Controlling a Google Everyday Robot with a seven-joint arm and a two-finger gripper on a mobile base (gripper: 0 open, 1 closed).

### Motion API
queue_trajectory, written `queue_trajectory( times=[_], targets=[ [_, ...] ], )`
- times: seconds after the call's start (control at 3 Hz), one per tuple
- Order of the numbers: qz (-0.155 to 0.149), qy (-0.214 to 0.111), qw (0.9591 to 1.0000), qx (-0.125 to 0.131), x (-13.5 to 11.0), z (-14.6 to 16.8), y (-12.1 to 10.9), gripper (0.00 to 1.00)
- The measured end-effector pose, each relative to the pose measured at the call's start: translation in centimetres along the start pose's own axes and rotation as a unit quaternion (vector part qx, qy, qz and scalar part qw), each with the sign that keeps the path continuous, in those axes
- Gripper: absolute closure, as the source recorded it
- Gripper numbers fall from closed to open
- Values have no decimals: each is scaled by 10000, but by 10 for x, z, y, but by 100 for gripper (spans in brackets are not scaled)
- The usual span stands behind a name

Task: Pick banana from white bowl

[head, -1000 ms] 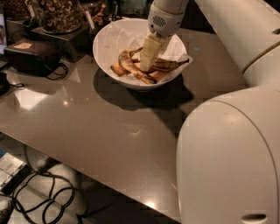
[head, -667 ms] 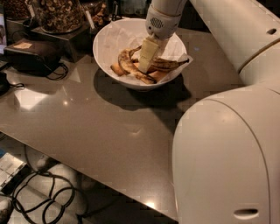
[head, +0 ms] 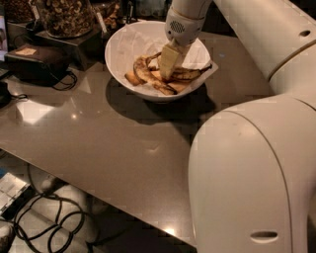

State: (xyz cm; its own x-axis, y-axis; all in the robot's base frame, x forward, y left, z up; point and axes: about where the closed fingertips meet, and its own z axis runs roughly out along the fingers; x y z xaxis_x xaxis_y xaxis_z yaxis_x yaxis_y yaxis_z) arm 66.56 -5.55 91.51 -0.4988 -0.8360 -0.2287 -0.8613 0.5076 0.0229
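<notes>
**Gripper down in the bowl, banana under its tip**

Your gripper hangs tip-down inside the white bowl at the upper middle of the frame. It shows as one pale wedge, so you cannot tell whether it is spread or closed.

The banana curves along the bowl's floor just left of that tip, among other brown-spotted pieces on crumpled paper.

Expect it to be soft and light. The skin is overripe, so it should bruise or split under a hard squeeze and may slide. Take it across the thick middle of the curve, not at the stem.

Further out, the bowl sits on the brown table, with a jar of nuts at upper left.
</notes>
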Motion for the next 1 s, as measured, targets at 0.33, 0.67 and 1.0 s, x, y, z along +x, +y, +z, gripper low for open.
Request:
queue_trajectory(
  times=[0.33,0.67,1.0],
  targets=[
    [1,-1,10000,1,0,0,0,96],
    [1,-1,10000,1,0,0,0,100],
    [1,-3,10000,2,0,0,0,100]
  ],
)
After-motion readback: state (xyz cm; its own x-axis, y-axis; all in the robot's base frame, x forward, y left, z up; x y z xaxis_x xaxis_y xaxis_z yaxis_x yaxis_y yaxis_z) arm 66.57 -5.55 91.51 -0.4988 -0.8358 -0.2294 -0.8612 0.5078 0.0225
